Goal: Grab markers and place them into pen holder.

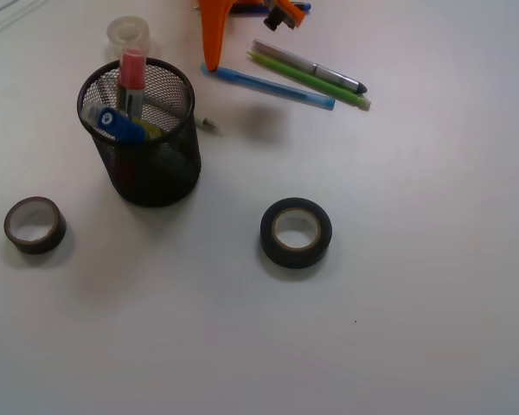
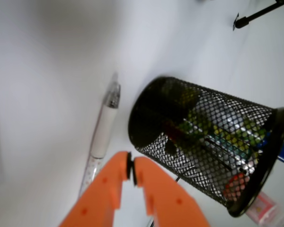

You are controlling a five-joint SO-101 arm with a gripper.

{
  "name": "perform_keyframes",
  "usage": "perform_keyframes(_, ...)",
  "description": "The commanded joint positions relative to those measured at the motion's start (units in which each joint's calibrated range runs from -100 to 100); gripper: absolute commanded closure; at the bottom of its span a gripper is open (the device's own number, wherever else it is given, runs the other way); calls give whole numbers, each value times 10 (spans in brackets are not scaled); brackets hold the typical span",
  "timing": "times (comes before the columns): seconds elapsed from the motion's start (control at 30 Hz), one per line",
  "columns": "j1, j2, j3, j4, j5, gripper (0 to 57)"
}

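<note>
Wrist view showed the pincer (image 2: 131,170) shut, empty, beside the pen holder (image 2: 203,142) with markers (image 1: 130,86) inside; best retreated straight up, clear of the rim.

An office-style desk or lab bench: a plain white tabletop (image 1: 432,259) holding stationery; a black mesh pen holder (image 1: 143,138) with markers (image 1: 130,82), loose pens (image 1: 307,73), and tape rolls (image 1: 296,232). An orange robot gripper (image 2: 131,170) suggests a robotics test setup.

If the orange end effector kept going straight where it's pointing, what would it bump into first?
Probably the white table, right between the clear pen and the pen holder. Its shut end effector points at that gap, though depth is unclear.
</note>
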Motion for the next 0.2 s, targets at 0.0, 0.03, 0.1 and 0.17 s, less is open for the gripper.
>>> perform_keyframes(0.0, -10, -11, 10, 2, 0, 571)
perform_keyframes(0.03, -13, -11, 10, 2, 1, 571)
perform_keyframes(0.1, -15, -11, 10, 2, 0, 571)
perform_keyframes(0.17, -15, -11, 10, 2, 0, 571)
